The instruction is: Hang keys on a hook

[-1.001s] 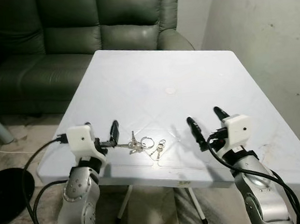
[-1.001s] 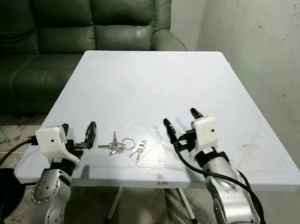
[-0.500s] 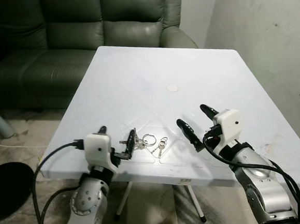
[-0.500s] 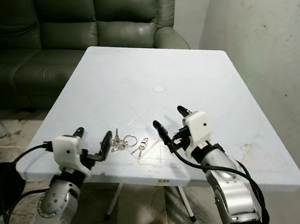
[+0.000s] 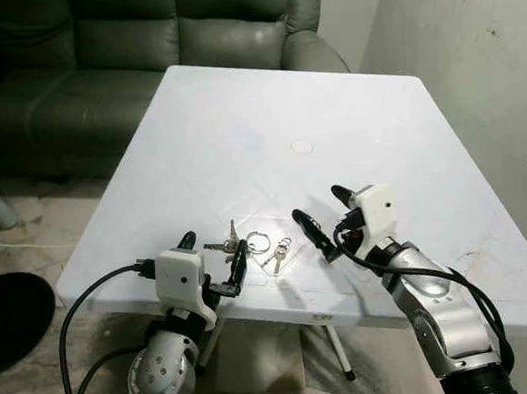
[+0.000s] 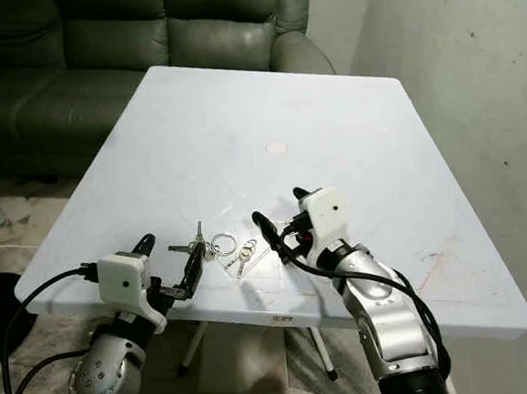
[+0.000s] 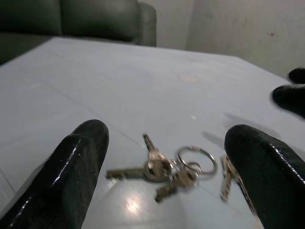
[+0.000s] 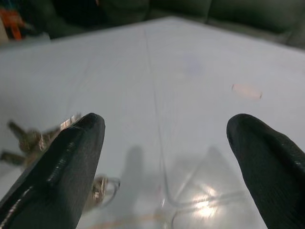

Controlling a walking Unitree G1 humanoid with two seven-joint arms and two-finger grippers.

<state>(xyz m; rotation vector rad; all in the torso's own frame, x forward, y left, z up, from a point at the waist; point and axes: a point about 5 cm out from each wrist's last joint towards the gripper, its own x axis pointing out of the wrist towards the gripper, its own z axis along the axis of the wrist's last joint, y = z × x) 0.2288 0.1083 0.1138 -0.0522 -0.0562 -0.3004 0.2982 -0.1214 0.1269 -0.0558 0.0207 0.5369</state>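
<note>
A bunch of silver keys (image 5: 235,246) on linked rings (image 5: 259,243) lies flat on the white table (image 5: 239,117), close to its near edge, with two small keys (image 5: 279,250) at the right end. My left gripper (image 5: 214,244) is open at the table's near edge, just short of the bunch. In the left wrist view the keys (image 7: 167,171) lie between and just beyond its black fingers (image 7: 71,171). My right gripper (image 5: 317,204) is open and hovers low, just right of the keys. The right wrist view catches the keys (image 8: 28,140) off to one side.
A dark green sofa (image 5: 96,46) stands behind the table, and a pale wall (image 5: 473,71) closes the right side. A small round mark (image 5: 302,145) sits mid-table. A black round object (image 5: 8,317) lies on the floor at the left. Black cables trail from both arms.
The camera has shifted forward and down. My left gripper has come in from the left to just short of the keys. My right gripper has moved left toward them. The keys have not moved.
</note>
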